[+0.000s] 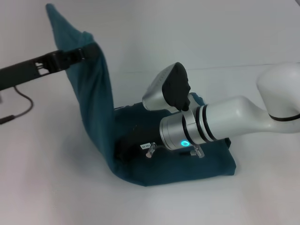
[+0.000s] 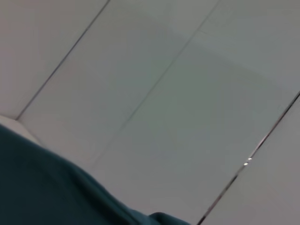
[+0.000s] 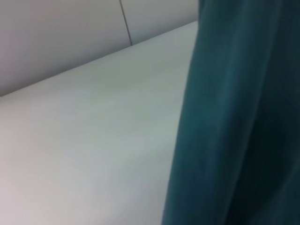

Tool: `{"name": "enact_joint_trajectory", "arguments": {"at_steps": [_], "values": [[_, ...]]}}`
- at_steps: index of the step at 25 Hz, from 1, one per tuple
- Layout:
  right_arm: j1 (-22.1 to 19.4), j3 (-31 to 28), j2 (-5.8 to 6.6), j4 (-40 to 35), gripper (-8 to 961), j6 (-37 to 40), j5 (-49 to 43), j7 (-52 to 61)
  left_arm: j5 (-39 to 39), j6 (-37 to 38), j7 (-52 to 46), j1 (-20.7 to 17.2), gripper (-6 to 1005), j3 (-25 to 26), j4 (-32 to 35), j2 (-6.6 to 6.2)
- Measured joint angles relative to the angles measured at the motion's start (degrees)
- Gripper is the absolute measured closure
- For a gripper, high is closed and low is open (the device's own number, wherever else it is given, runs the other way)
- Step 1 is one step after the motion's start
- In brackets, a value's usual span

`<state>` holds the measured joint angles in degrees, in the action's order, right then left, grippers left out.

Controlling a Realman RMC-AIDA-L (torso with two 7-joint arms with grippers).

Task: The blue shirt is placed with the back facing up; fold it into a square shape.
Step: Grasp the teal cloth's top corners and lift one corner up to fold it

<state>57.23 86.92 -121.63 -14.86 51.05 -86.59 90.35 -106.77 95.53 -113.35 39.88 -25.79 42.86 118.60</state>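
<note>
Blue shirt (image 1: 93, 108): partly folded on the white worktop (image 1: 42, 187); one side is lifted steeply toward the robot's left, the remainder lies flat.
Left claw (image 1: 89, 51): raised at the left, pinched on the lifted shirt edge.
Right claw: hidden in the cloth behind the right wrist (image 1: 187, 129); finger state cannot be told.

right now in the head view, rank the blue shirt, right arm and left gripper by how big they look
1. blue shirt
2. right arm, though it sits nearer the camera, so this is unsure
3. left gripper, clearly smallest, pinching the raised cloth
</note>
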Motion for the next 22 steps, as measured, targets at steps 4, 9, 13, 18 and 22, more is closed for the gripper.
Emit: {"name": "enact_joint_trajectory", "arguments": {"at_steps": [4,9,13,18,22], "values": [[-1.07,0.0,0.07,0.0,928,0.35,0.11,-0.22,1.23,-1.06,0.95,0.24,877,-0.85,-0.07,2.16],[-2.01,0.0,0.13,0.01,916,0.98,-0.05,-0.91,2.11,-3.2,1.78,0.96,872,-3.13,-0.07,4.43],[-2.26,0.0,0.23,0.01,906,1.67,-0.18,-1.01,2.33,-4.27,2.06,1.38,868,-3.64,-0.06,5.08],[-2.39,0.48,0.27,-0.33,894,1.82,-0.3,-1.03,4.28,-4.59,2.61,1.84,863,-4.57,-1.31,5.18],[-2.78,0.69,0.45,-0.48,885,1.85,-0.32,-1.05,6.44,-5.03,3.78,2.11,859,-5.48,-3.23,5.24]]}}
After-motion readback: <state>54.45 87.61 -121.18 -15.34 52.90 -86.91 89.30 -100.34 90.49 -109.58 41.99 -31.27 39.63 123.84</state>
